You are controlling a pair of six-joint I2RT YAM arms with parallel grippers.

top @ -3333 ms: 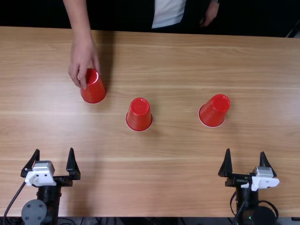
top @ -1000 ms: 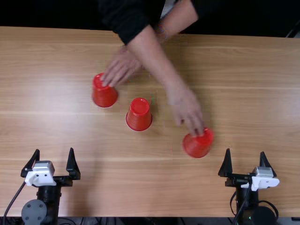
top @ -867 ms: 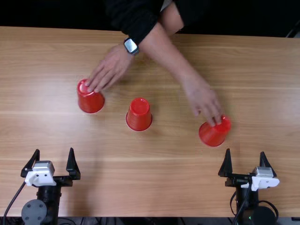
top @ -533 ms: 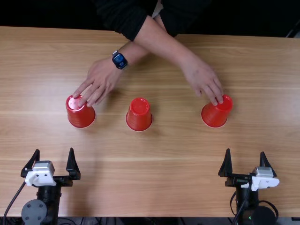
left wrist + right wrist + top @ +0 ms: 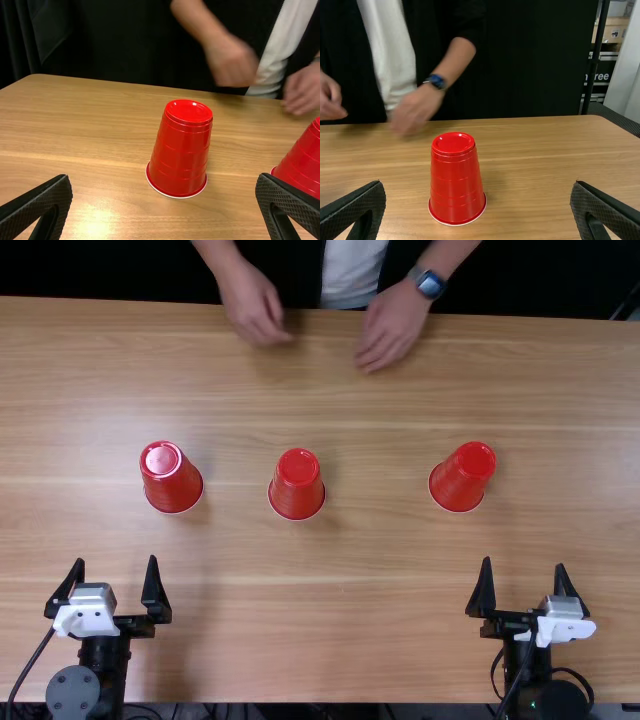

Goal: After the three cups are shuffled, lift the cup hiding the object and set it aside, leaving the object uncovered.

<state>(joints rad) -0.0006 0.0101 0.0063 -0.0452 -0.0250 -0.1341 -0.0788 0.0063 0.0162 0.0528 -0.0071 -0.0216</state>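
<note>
The left gripper point(image 5: 114, 563) sits spread and empty, and the left cup point(image 5: 170, 478) stands upside down just ahead of it. The right gripper point(image 5: 522, 565) is equally spread, with the right cup point(image 5: 461, 477) inverted ahead, slightly inward. The middle cup point(image 5: 296, 484) stands between those two on the table point(image 5: 330, 570).

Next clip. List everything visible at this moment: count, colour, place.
Cups: 3, red, upside down, in a row across the table: left cup, middle cup, right cup.
Table: 1, light brown wood, under everything.
Watch: 1, dark, on one of the person's wrists.
Person's hands: 2, at the far edge, off the cups: bare-wrist hand, watch hand.
Left gripper: 1, black, near edge, before the left cup, fingers open.
Right gripper: 1, black, near edge, before the right cup, fingers open.
</note>
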